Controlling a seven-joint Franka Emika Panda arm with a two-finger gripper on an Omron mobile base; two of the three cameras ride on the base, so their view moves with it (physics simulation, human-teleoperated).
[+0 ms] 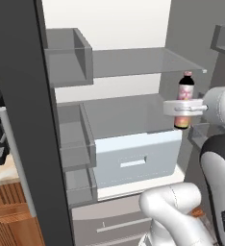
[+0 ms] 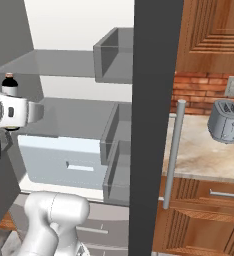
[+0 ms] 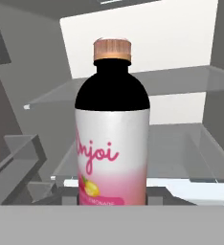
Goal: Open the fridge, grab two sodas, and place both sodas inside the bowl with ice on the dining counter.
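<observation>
In the hand view, a soda (image 3: 112,139) stands upright at centre frame and very close: a pale pink-white bottle with a black shoulder and neck, a brown cap, and pink script above a small yellow lemon on its label. Its lower end drops out of sight at the bottom of that frame, so the fingertips cannot be seen there.

In the left base view, the white arm rises from the lower right, and the hand (image 1: 182,107) sits at right of centre, closed around the middle of the soda (image 1: 184,90), whose dark top and cap stick up above the hand and whose pink and yellow lower end shows beneath it. The bottle is upright. In the right base view, the same hand (image 2: 20,111) is at the left edge of the frame, with the soda's (image 2: 9,84) dark top showing just above it.

Behind the bottle is the fridge (image 1: 133,72), standing open, white inside with grey shelves. A pale drawer (image 1: 136,158) with a slot handle sits low in its interior, at centre frame in the left base view. The near door edge forms a dark vertical band, its grey bins (image 2: 114,60) facing inward and a long bar handle (image 2: 173,152) on its outer side.

Further off, at the right of the right base view, a silver toaster (image 2: 225,126) stands on a beige stone countertop (image 2: 209,155) against a brick wall, with wooden cabinets above and below.
</observation>
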